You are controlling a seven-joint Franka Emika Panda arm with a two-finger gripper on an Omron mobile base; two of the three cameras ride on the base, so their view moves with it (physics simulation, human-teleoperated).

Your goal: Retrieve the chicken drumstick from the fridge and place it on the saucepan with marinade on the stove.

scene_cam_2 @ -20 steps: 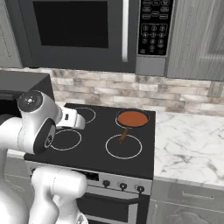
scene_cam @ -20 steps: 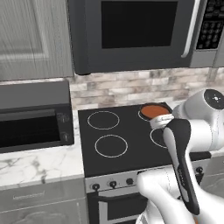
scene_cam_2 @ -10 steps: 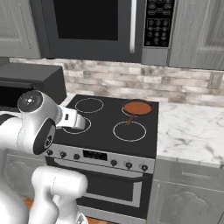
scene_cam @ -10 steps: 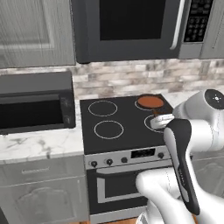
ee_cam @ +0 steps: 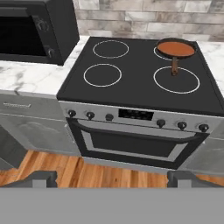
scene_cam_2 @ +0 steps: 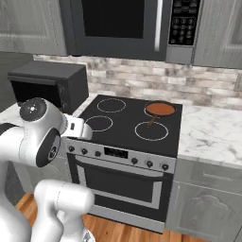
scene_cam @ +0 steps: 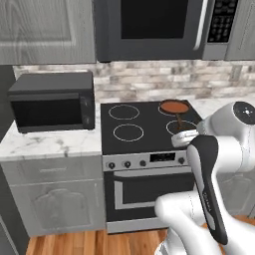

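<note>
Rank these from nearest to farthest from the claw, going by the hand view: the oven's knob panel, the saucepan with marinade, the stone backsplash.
1. The knob panel, along the stove's front edge, closest to the open claw.
2. The saucepan with marinade, on the back right burner, handle pointing forward.
3. The backsplash, on the wall behind the cooktop.

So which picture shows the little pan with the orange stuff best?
The hand view: the saucepan sits unblocked on the stove's back right burner, with its orange-red contents and whole brown handle clear. The right base view shows the saucepan fully too, just smaller. In the left base view, the saucepan sits beside the robot's arm.
</note>
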